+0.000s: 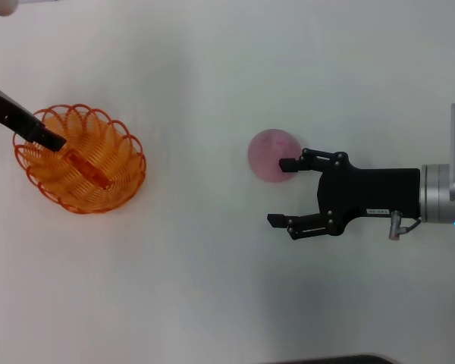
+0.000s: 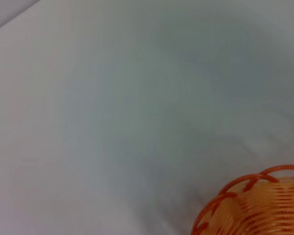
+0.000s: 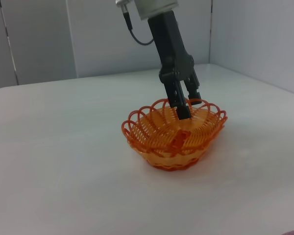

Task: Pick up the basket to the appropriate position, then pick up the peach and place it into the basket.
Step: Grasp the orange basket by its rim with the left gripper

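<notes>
The orange wire basket (image 1: pixel 80 158) sits on the white table at the left; it also shows in the left wrist view (image 2: pixel 255 205) and the right wrist view (image 3: pixel 174 132). My left gripper (image 1: pixel 51 141) reaches in from the left, its fingers (image 3: pixel 179 104) astride the basket's far rim and open. The pink peach (image 1: pixel 269 153) lies near the table's middle. My right gripper (image 1: pixel 277 191) is open and empty beside the peach, on its near right. One fingertip (image 1: pixel 284 163) overlaps the peach's edge and the other lies well clear of it.
The white table (image 1: pixel 212 288) stretches between basket and peach. A dark edge (image 1: pixel 334 359) shows at the table's front. Grey wall panels (image 3: pixel 39 39) stand behind the table in the right wrist view.
</notes>
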{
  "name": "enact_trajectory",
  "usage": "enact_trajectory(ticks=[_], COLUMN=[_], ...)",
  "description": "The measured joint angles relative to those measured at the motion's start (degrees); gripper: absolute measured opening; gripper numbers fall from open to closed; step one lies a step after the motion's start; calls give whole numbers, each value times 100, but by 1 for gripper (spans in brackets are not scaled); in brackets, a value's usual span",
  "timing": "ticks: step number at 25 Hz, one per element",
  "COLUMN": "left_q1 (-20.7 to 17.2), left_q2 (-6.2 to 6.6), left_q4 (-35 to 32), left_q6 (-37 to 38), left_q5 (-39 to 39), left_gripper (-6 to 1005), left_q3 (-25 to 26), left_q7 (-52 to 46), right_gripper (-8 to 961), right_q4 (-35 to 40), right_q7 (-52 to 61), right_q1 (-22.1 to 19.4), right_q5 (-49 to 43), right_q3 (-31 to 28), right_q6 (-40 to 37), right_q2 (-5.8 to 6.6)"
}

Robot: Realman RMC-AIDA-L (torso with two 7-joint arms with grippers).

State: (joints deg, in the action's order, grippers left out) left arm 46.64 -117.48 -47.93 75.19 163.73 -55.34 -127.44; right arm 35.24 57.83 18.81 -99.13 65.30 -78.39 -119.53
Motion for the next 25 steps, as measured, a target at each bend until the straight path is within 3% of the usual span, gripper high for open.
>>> enact_trajectory(ticks=[16,25], left_q1=[29,30], left_q2=[-12,-8], left_q4=[60,47], left_q6=[-159,-174], left_q5=[1,1], left_gripper=[735,421], left_q3=[-208,-232], left_q7=[-90,-208], right_gripper=[945,946], right_q4=[-3,17], right_q7=[0,0], right_q1=[17,20], right_q5=[0,0], right_q3=[0,0], right_q6=[0,0], right_q2=[0,0])
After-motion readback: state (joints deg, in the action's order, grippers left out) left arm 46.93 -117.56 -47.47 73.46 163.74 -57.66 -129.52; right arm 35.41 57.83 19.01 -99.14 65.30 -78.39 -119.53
